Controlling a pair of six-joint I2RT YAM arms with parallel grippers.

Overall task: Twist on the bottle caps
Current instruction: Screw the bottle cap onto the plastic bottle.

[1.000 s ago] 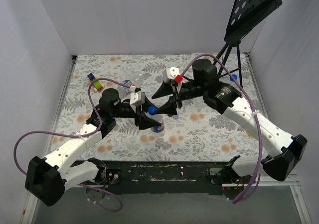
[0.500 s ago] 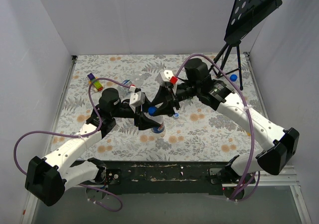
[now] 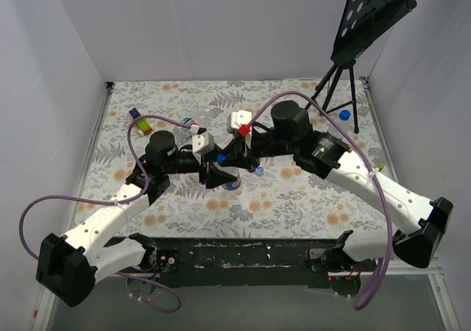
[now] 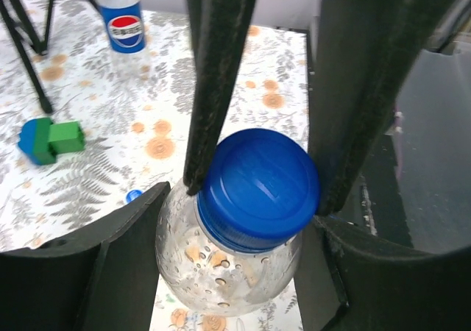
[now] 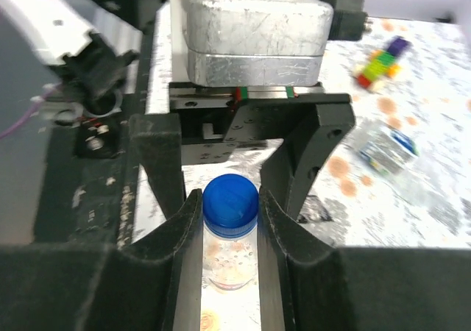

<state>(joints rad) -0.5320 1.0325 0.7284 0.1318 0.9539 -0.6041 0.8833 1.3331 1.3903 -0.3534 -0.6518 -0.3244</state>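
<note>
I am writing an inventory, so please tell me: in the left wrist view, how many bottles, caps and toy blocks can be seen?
Bottles: 2, the gripped bottle and the Pepsi-labelled bottle
Caps: 2, the blue cap on the gripped bottle and the small loose cap
Toy blocks: 1, the green-and-blue block
Total: 5

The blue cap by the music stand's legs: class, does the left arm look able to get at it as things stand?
Probably not. The left end effector is clamped on the bottle, and the right arm lies across the path to the blue cap.
</note>
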